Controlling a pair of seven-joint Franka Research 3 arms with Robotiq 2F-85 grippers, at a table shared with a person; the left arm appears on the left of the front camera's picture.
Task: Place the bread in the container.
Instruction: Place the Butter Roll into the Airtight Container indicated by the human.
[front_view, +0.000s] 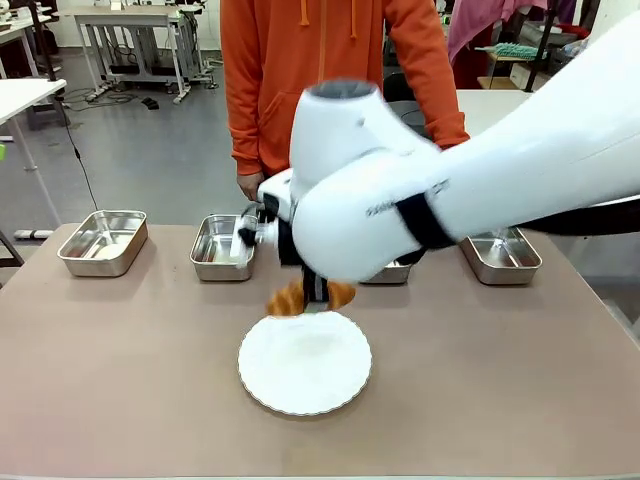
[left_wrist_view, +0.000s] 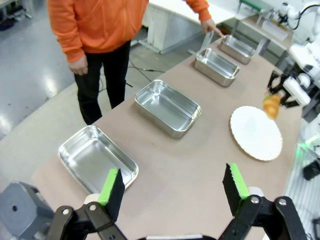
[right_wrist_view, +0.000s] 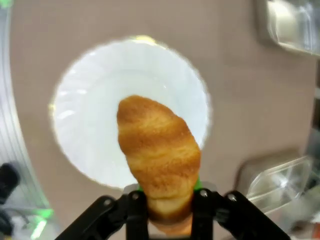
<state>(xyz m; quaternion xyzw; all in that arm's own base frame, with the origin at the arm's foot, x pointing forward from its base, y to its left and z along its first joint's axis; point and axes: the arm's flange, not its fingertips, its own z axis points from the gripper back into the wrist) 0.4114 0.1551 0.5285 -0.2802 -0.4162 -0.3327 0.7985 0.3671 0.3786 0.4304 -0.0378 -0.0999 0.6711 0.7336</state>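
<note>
My right gripper (right_wrist_view: 169, 201) is shut on the bread (right_wrist_view: 157, 160), a golden-brown croissant, gripped around its middle. It hangs just above the far rim of the white scalloped plate (front_view: 305, 365). From the front, the bread (front_view: 290, 298) pokes out on both sides under the white wrist, which hides most of the right gripper (front_view: 316, 290). A row of steel pans runs along the table's far side (front_view: 223, 246); I cannot tell which one is the container. My left gripper (left_wrist_view: 172, 180) is open and empty, above the table near the nearest pan (left_wrist_view: 97, 160).
A person in an orange hoodie (front_view: 320, 60) stands at the far edge behind the pans, one hand (front_view: 250, 185) hanging near the second pan. The other pans sit at the far left (front_view: 103, 241) and far right (front_view: 502, 254). The brown tabletop (front_view: 120, 380) surrounds the plate.
</note>
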